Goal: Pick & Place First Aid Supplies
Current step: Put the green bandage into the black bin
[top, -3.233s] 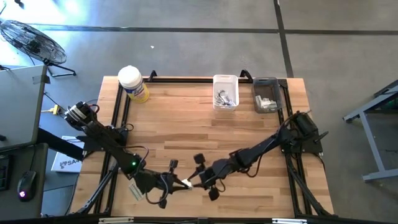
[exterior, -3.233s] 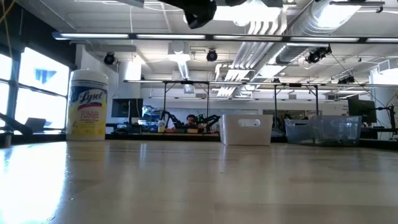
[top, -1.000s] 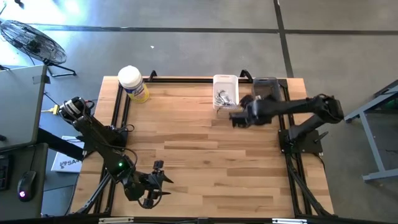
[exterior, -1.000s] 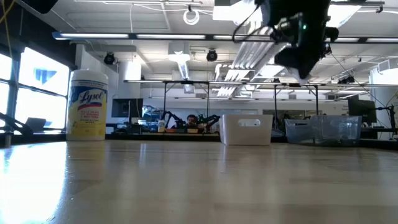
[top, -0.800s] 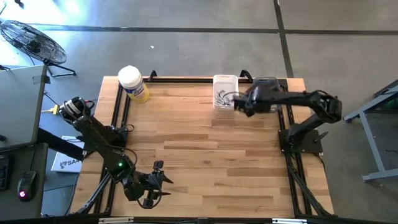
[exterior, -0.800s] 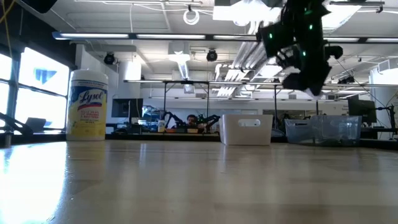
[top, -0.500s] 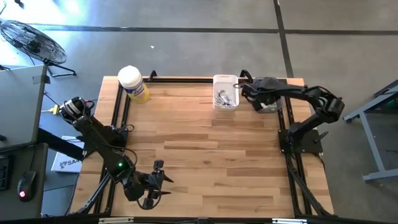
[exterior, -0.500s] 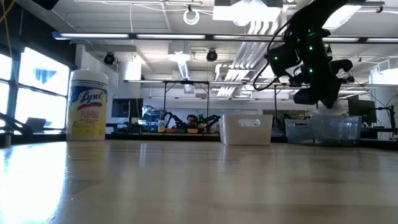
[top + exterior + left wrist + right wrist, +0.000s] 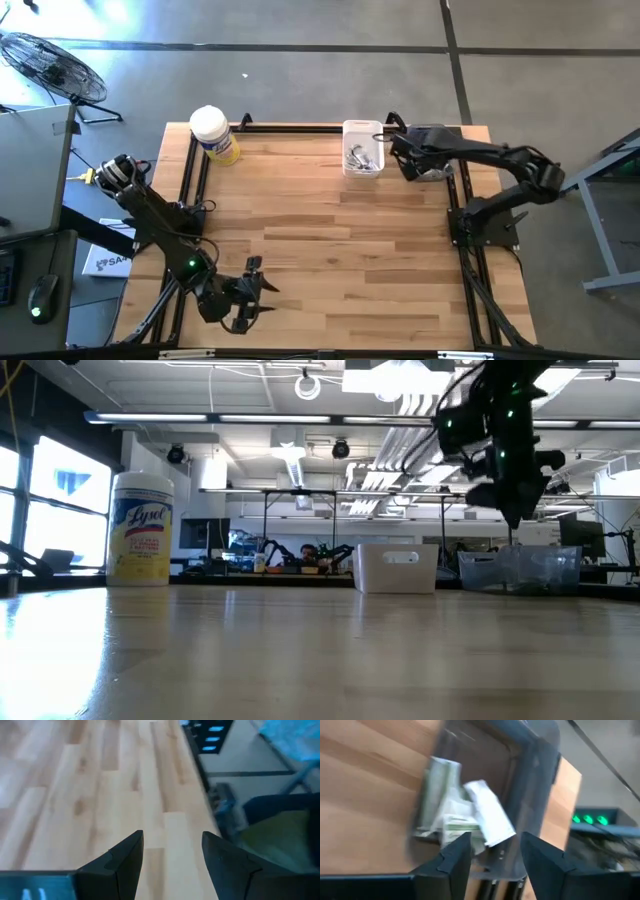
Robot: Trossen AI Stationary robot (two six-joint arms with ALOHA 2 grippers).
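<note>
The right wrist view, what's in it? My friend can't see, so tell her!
The right gripper hangs open over a clear bin holding a pile of pale green-and-white packets. One white packet sits just ahead of the fingers. The bin rests on a wooden table.

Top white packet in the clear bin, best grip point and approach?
Likely its raised free end, coming straight down from above. The white packet lies tilted on top of the pile, and the clear bin walls block a side approach. The right gripper hangs above with open jaws.
</note>
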